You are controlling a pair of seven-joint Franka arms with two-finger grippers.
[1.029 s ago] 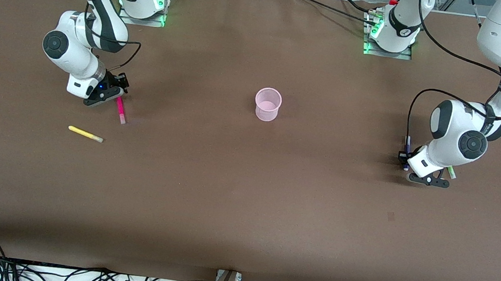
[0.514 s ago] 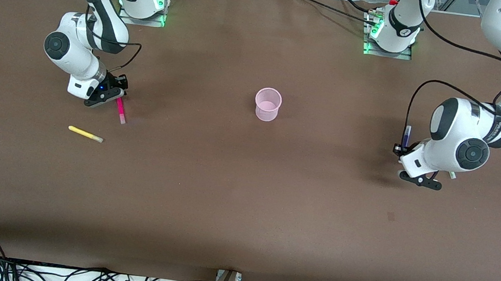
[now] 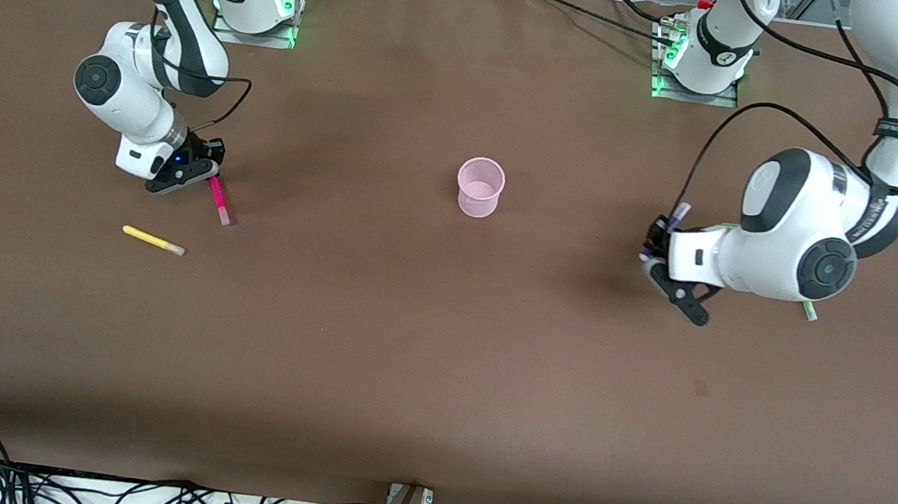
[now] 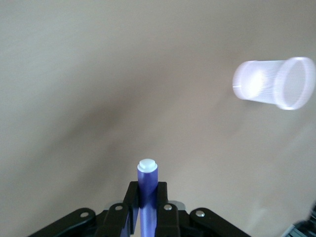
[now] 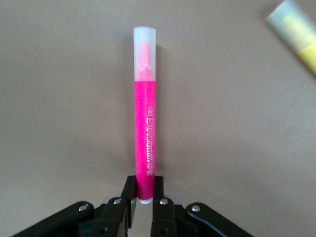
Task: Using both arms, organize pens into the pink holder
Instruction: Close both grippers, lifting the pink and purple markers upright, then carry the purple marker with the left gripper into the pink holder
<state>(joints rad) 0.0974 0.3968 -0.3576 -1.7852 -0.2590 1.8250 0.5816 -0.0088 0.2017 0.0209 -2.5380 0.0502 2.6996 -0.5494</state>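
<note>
Two pens are pinched: my left gripper clamps the purple pen above the brown table; my right gripper nips the magenta pen, beside the yellow pen. The pink holder stands mid-table.

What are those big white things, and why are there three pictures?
They are two robot arms at a brown table. Each ends in a gripper, a hand with two fingers. The big picture comes from a camera high up, facing the robots. The other two come from cameras on the robots' wrists.

The left gripper is shut on a purple pen and is up in the air between the pink cup and the left arm's end of the table. A green pen peeks out under that arm.

The right gripper is shut on the end of a pink pen, down at the table. A yellow pen lies beside it, nearer the high camera.
</note>
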